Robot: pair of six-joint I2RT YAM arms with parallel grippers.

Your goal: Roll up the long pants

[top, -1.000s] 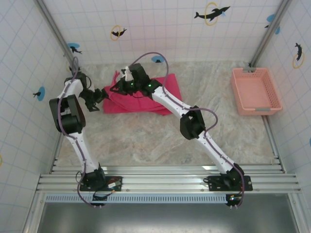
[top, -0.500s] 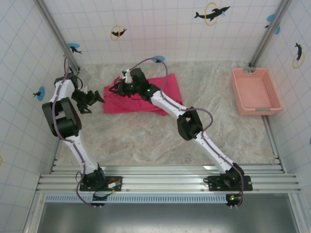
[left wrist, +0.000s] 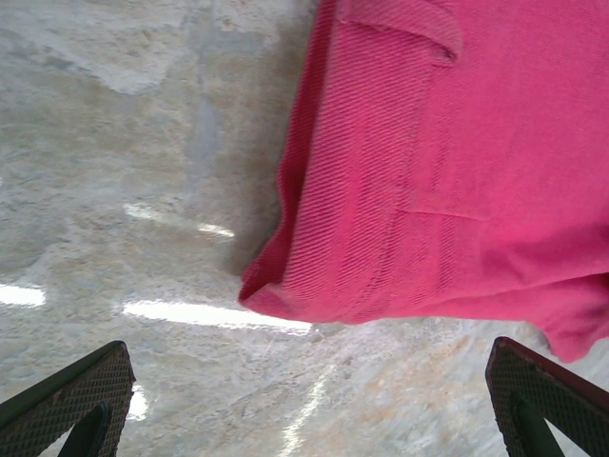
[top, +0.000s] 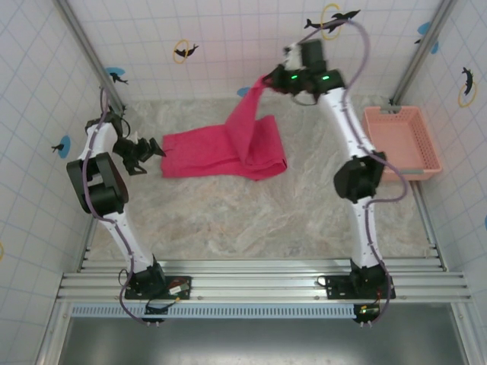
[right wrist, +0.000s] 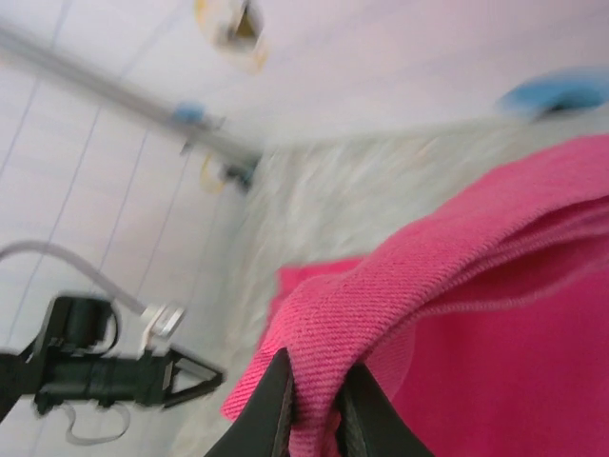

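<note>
though held above the long pants (top: 202,156) a second ago, now lifted high toward the back wall: right gripper (top: 268,79), narrowed to a pinch on one cloth edge. drags a pink strip up off the heap, leaves the rest flat on the far left of the table (top: 228,220). just beside the cloth's left end, not touching: left gripper (top: 154,146), spread wide, holding nothing, drawn back a little leftward. judged a re-laying or straightening of a fold, not rolling itself; no roll begun yet.
</note>
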